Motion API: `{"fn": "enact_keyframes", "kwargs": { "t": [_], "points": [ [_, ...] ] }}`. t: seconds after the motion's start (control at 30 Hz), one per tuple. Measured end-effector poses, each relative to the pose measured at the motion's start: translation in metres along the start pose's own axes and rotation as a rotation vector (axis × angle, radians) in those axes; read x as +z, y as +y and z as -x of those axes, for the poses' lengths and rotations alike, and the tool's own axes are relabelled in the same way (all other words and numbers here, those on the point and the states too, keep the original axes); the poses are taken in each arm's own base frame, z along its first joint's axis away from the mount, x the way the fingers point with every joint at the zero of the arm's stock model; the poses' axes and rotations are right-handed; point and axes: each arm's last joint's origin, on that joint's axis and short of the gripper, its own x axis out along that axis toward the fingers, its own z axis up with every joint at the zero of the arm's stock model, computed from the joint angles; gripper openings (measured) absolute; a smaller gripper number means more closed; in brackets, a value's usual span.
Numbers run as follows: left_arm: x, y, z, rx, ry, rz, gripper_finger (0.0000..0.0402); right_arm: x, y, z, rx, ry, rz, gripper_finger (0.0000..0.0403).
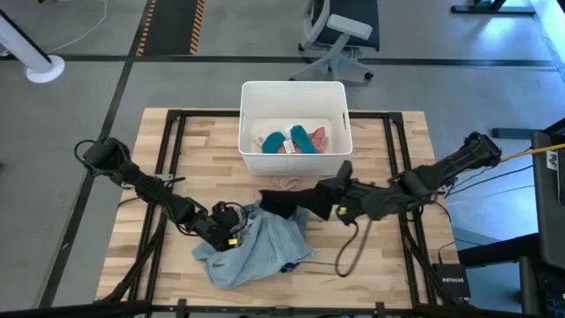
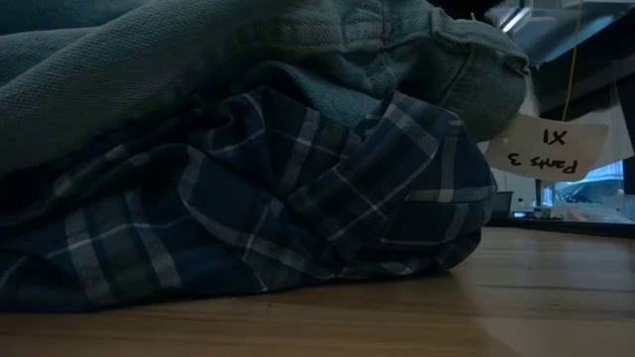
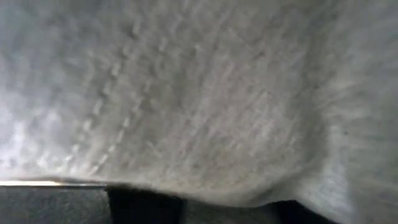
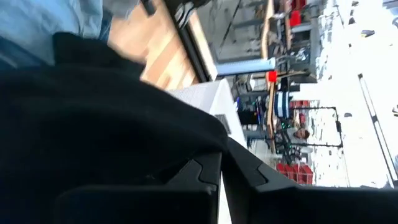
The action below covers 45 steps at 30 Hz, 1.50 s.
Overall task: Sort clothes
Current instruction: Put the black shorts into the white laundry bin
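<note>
Currently my right tool (image 1: 328, 201) is clamped on the black piece (image 1: 281, 202), fingers together through the cloth, holding it just in front of the bin (image 1: 250, 132). My left tool (image 1: 225, 223) stands with fingers apart, pressed into the edge of the grey-blue pants (image 1: 256, 252), which lie heaped on the worktop (image 1: 150, 168) over the plaid shirt (image 2: 268, 213). Teal (image 1: 300, 138) and pink (image 1: 318, 134) pieces already lie in the bin.

Hazards, as I judge them:

1. Snagging. The black piece hangs over the grey-blue pants at their far edge. If I lift the right tool while the two overlap, the pants may drag along and spill toward the bin.
2. Thin grip. The right fingers are fully together, so only a thin fold is held. A quick swing could let it slip and fall short of the bin.
3. Collision. The tools are well apart now, only the left one at the heap. Moving either one without clearing the other risks contact.
4. Double pick. If my left tool closes where it is, it may catch both the pants and the plaid shirt, mixing the sort.
5. Tag. A paper tag (image 2: 548, 149) hangs off the heap and could catch.
</note>
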Motion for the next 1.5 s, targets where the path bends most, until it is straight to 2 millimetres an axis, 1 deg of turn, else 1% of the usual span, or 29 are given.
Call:
{"fn": "enact_keyframes", "kwargs": {
  "t": [0.1,0.23,0.43,0.57,0.6,0.7,0.77,0.83,0.9,1.03,1.13,1.2,1.3,1.4,1.5],
  "points": [
    [0.0,0.0,0.0,0.003,0.003,-0.016,0.0194,-0.002,-0.005,0.015,-0.027,-0.033,-0.026,0.0014],
    [-0.003,0.004,0.001,0.044,0.041,-0.025,0.0194,-0.006,-0.009,0.03,-0.072,-0.039,-0.048,0.0015],
    [-0.011,0.016,0.007,0.173,0.121,0.055,0.0194,-0.005,-0.009,0.038,-0.082,-0.059,-0.05,0.0016],
    [-0.011,0.025,0.023,0.218,0.159,0.071,0.0194,-0.005,-0.009,0.038,-0.081,-0.06,-0.05,0.0016],
    [-0.011,0.028,0.029,0.229,0.168,0.072,0.0194,-0.005,-0.009,0.038,-0.081,-0.059,-0.049,0.0016],
    [-0.002,0.033,0.055,0.245,0.139,0.106,0.0194,-0.005,-0.009,0.038,-0.081,-0.059,-0.05,0.0016],
    [0.009,0.034,0.074,0.228,0.07,0.123,0.0194,-0.006,-0.01,0.037,-0.081,-0.058,-0.05,0.0016],
    [0.023,0.032,0.093,0.179,-0.036,0.126,0.0194,-0.006,-0.01,0.037,-0.081,-0.058,-0.05,0.0016],
    [0.031,0.034,0.108,0.179,-0.137,0.071,0.0194,-0.006,-0.01,0.037,-0.081,-0.059,-0.054,0.0016],
    [0.052,0.033,0.134,0.187,-0.396,-0.017,0.0194,-0.006,-0.009,0.037,-0.068,-0.062,-0.07,0.0017],
    [0.066,0.027,0.145,0.178,-0.565,-0.064,0.0194,-0.008,-0.005,0.037,-0.039,-0.048,-0.095,0.0017],
    [0.074,0.02,0.15,0.14,-0.643,-0.076,0.0194,-0.011,-0.001,0.037,0.0,-0.037,-0.128,0.0017],
    [0.083,0.009,0.149,0.076,-0.729,-0.089,0.0194,-0.014,0.008,0.035,0.087,-0.011,-0.196,0.0017],
    [0.084,-0.001,0.135,0.014,-0.725,-0.175,0.0194,-0.016,0.025,0.028,0.189,0.01,-0.272,0.0017],
    [0.08,-0.007,0.113,0.033,-0.664,-0.242,0.0194,-0.023,0.051,0.019,0.3,0.044,-0.341,0.0017]
  ]
}}
